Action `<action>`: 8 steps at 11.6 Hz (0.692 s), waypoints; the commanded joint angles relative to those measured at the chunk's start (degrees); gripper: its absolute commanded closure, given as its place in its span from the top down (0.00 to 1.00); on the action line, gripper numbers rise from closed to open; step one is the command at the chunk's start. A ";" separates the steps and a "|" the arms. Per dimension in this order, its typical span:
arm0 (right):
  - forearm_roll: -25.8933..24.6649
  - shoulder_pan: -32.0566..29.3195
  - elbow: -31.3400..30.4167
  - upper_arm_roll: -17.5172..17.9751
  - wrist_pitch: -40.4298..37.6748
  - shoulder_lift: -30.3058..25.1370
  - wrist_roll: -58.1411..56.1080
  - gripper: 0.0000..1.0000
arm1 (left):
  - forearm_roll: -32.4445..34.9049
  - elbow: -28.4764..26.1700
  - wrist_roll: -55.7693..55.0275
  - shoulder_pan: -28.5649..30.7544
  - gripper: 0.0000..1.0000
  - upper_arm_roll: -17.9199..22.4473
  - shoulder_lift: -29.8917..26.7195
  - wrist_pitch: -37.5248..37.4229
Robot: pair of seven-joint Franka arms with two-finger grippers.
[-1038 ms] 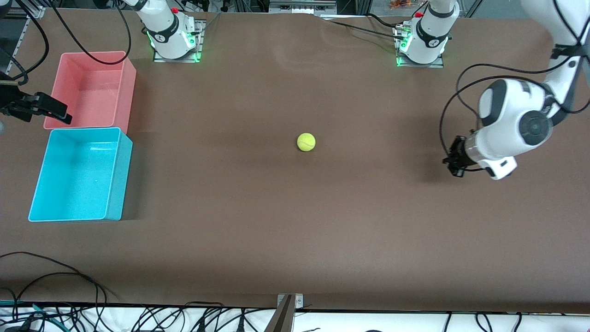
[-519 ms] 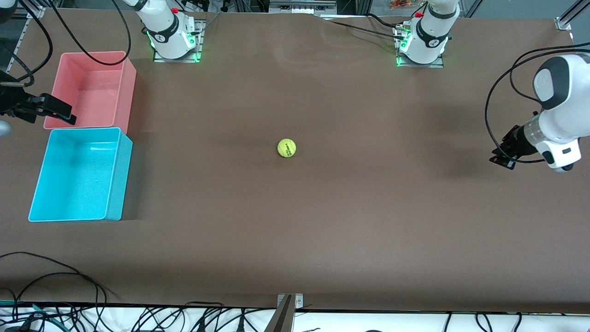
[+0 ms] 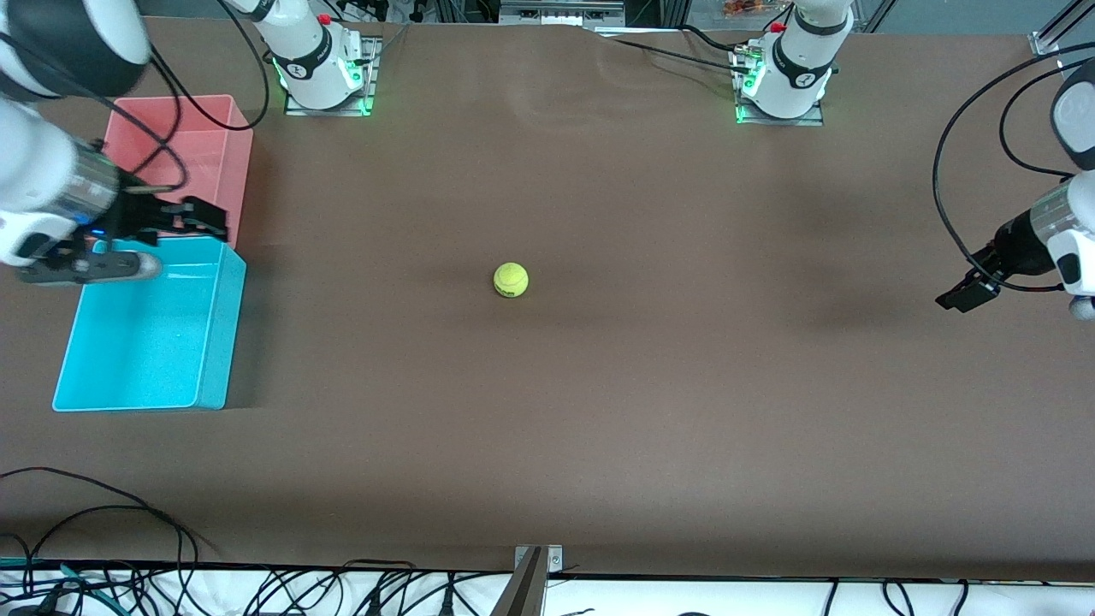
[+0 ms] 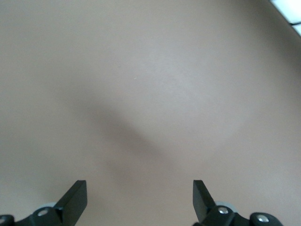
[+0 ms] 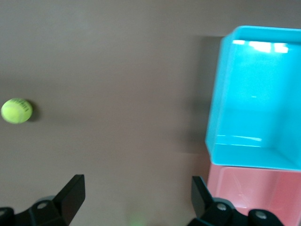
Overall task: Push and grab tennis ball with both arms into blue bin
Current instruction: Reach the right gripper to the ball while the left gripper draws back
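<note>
tennis ball point(image 3: 511, 280) loose mid-table, well apart from blue bin point(image 3: 214, 342). right gripper point(image 3: 192, 220) over the bins' shared edge, fingers spread, empty. left gripper point(image 3: 967, 293) over its table end, spread, empty.

You get even overhead light, soft shadows on the counter point(image 3: 650, 385), motion blur in both wrist views.

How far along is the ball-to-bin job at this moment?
Early. The fuzzy yellow-green tennis ball lies loose mid-table, well short of the bright cyan rectangular plastic bin, which holds nothing. In hand: the right end effector hangs open over the seam between the cyan and pink bins; the left end effector, open, is over bare table at its own end. Left: grab and drop in.
</note>
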 commanded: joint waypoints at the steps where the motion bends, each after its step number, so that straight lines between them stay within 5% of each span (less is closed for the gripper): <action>1: 0.94 7.66 -0.36 -0.16 -0.17 2.69 1.97 1.00 | -1.00 5.79 14.76 0.04 1.00 -1.34 -0.09 -5.94; 8: 1.21 16.46 -6.25 0.02 15.55 10.16 3.55 1.00 | -1.27 11.61 34.97 0.21 1.00 -1.43 0.08 -11.75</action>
